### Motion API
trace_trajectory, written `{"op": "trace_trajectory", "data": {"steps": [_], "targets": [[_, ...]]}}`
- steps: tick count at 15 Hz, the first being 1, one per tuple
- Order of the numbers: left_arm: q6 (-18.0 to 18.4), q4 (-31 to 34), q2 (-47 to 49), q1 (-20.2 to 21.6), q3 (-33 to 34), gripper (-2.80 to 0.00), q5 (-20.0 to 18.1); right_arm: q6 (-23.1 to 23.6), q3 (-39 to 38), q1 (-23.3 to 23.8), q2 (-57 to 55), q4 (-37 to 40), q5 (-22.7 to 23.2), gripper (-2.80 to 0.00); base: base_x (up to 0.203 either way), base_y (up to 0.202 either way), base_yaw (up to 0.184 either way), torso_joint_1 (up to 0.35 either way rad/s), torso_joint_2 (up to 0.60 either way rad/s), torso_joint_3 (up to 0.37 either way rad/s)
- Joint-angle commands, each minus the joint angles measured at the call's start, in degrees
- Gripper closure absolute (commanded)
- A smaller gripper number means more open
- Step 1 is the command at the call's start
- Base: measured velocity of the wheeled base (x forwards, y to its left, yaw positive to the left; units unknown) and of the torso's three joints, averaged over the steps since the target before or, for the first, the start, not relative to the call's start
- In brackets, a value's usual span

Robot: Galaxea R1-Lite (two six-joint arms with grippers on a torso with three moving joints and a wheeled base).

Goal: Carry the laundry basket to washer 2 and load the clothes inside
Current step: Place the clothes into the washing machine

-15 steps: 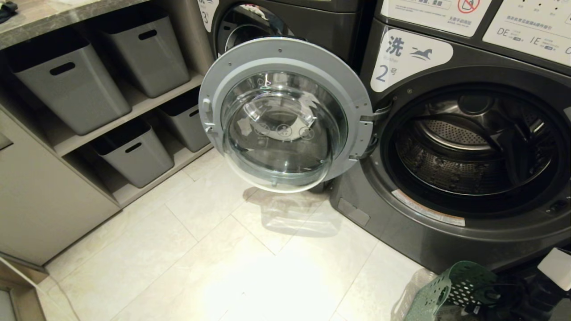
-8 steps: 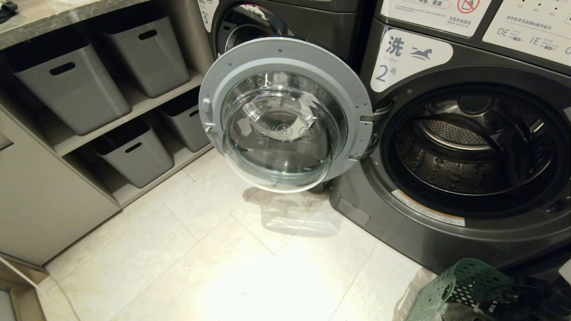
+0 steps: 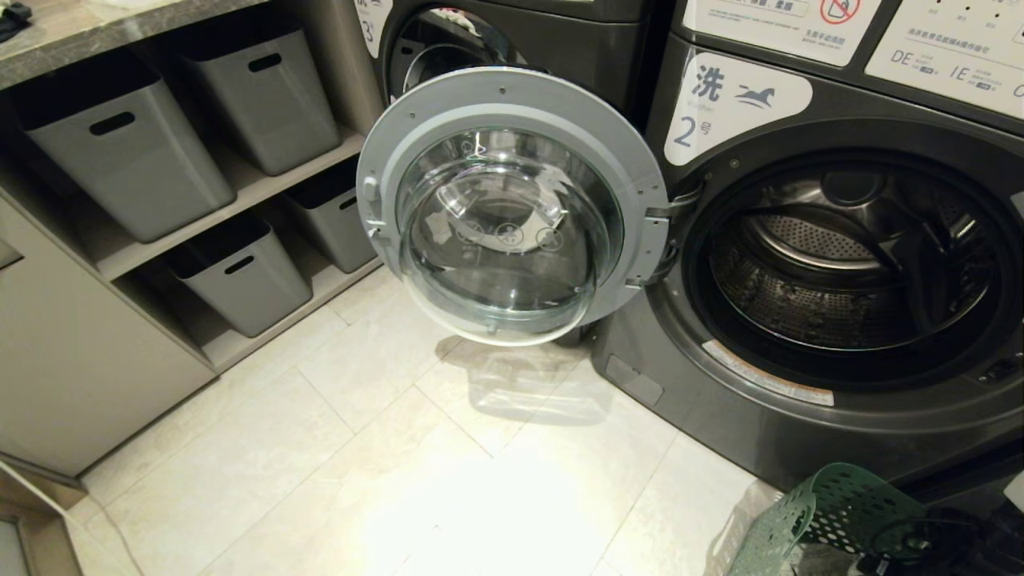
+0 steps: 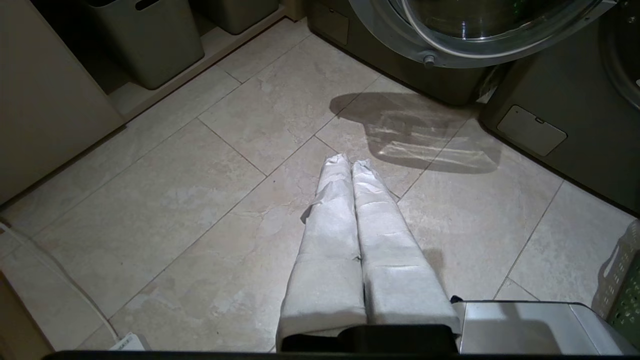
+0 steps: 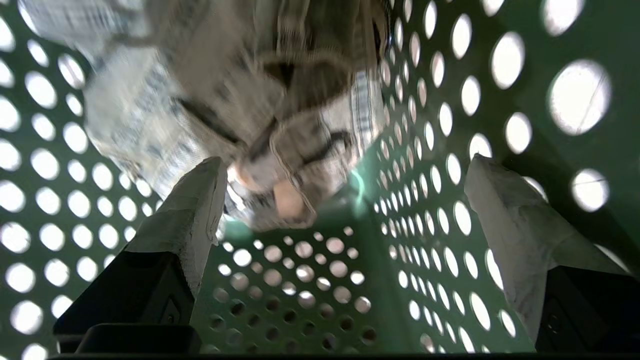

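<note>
Clothes (image 5: 240, 115) bunched inside laundry basket (image 5: 310, 280), just ahead of right end effector (image 5: 345, 200), fingers spread wide, empty.

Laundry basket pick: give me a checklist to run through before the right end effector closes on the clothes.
1. Right end effector open: ok, fingers spread wide.
2. It is inside the laundry basket: ok, perforated green walls all around.
3. Clothes between the fingers: not ok, the bundle lies just beyond the fingertips.
4. Washer 2 door open: ok, swung fully aside.
5. Drum free of laundry: ok as far as visible.
6. Left end effector out of the way: ok, shut above the floor.
</note>
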State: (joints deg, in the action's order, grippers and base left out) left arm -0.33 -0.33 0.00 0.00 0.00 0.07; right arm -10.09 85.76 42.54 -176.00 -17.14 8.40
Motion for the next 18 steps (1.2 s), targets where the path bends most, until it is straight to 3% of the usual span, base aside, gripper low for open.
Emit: {"op": "trace_trajectory", "data": {"steps": [1,13,18], "targets": [[0.0,0.0,0.0,0.0,0.1,0.00,0.0,1.6,-1.5,0.0,0.0,-0.1,0.1,-2.80,0.000,0.000,0.000,0.000,0.00,0.000],[0.0,0.0,0.0,0.0,0.1,0.00,0.1,1.9,-4.4,0.0,0.5,-2.3,-0.4,-2.80,0.000,0.000,0.000,0.000,0.00,0.000],[0.0,0.0,0.0,0.0,0.1,0.00,0.1,9.0,-11.7,1.5,1.1,-11.5,-0.5,-2.80,0.000,0.000,0.000,0.000,0.00,0.000]]}}
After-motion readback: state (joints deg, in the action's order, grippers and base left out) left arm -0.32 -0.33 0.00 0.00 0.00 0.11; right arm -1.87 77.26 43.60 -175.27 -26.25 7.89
